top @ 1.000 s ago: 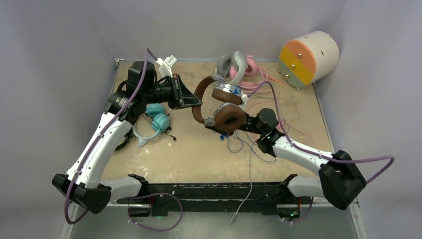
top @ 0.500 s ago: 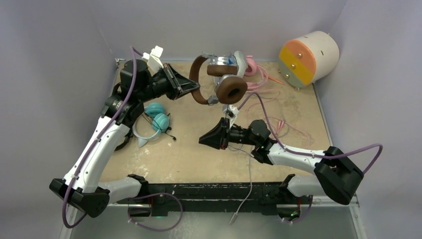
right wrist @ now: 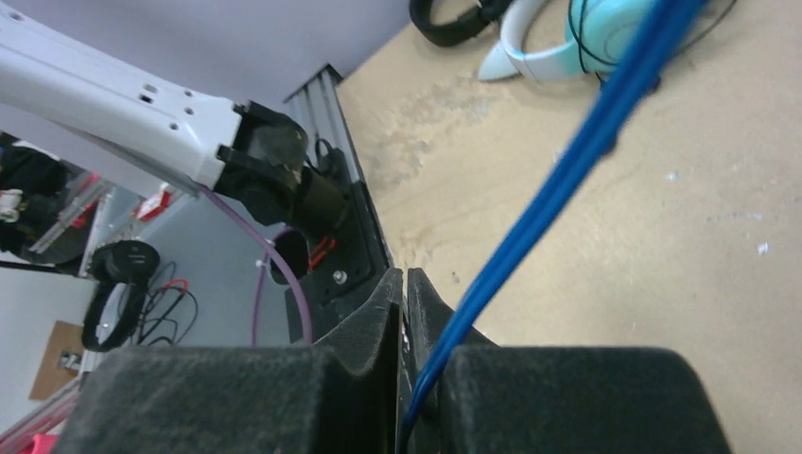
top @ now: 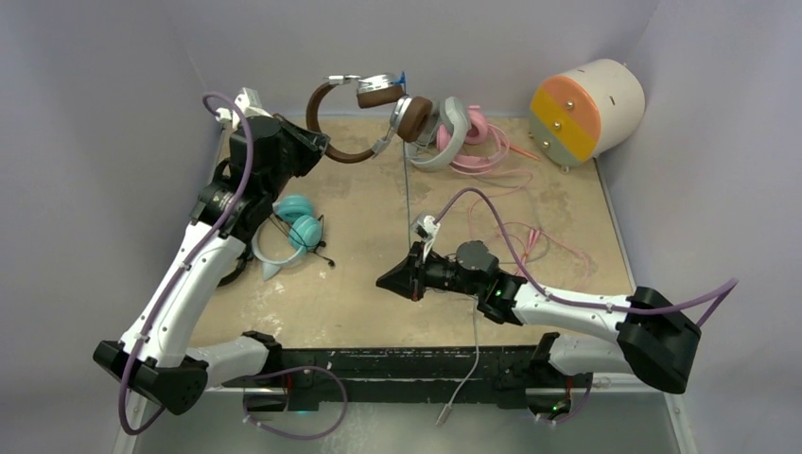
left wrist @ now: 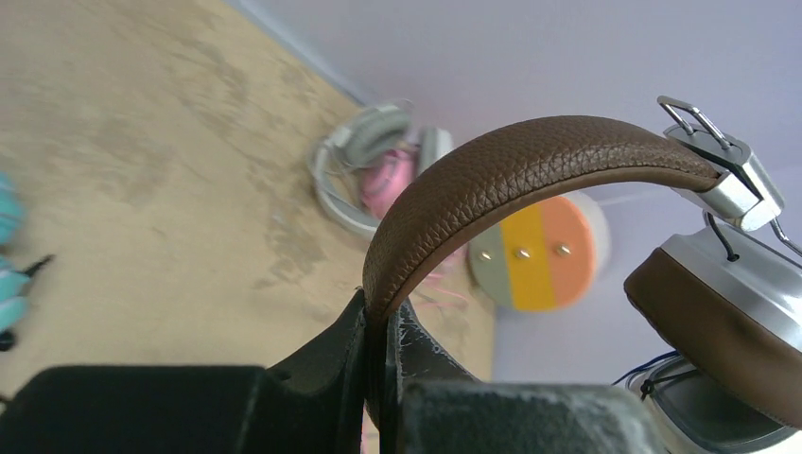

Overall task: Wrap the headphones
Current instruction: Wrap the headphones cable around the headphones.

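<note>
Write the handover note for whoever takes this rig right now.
Left tool: shut on the brown headband of the brown-and-silver headphones, held in the air over the far left of the table.
Right tool: shut on their blue cable, low over mid-table.
Done: pair is off the table; cable runs from it down to the right tool.
Left: no turn of cable is round the pair yet; all winding remains.

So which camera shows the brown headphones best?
The top camera: the whole brown headphones hang from the left hand. The left wrist camera shows only the headband and one ear cup and part of the other, close up. The right wrist camera shows only their blue cable, pinched in the right hand.
</note>
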You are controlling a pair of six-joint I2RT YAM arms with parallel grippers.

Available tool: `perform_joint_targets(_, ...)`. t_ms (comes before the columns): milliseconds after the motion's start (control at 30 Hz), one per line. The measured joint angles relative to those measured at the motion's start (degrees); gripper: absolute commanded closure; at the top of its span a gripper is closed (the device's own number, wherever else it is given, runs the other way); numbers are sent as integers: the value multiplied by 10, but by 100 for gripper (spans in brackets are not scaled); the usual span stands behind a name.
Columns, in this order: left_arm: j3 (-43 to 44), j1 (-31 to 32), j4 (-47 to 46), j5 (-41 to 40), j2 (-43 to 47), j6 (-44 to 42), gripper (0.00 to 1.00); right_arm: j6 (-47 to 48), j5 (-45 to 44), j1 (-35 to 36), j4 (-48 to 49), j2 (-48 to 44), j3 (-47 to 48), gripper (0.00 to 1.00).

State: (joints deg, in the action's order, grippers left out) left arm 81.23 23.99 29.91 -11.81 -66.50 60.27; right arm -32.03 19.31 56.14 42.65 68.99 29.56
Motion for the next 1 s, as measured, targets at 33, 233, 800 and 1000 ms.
perform_joint_targets(33, 1, 0, 7, -22, -5, -6, 100, 4, -14, 9, -23, 0, 4, 93)
perform_joint_targets(233, 12, 0, 67, -127, -38, -29, 100, 34, -71, 39, -146, -3, 50, 94)
perform_joint_targets(800, -61, 131, 164, -315, -141, -121, 100, 210, -75, 50, -595, 35, 438, 100)
perform_joint_targets(1000, -109, 170, 159, -322, -138, -183, 100, 247, -83, 35, -681, 38, 481, 99)
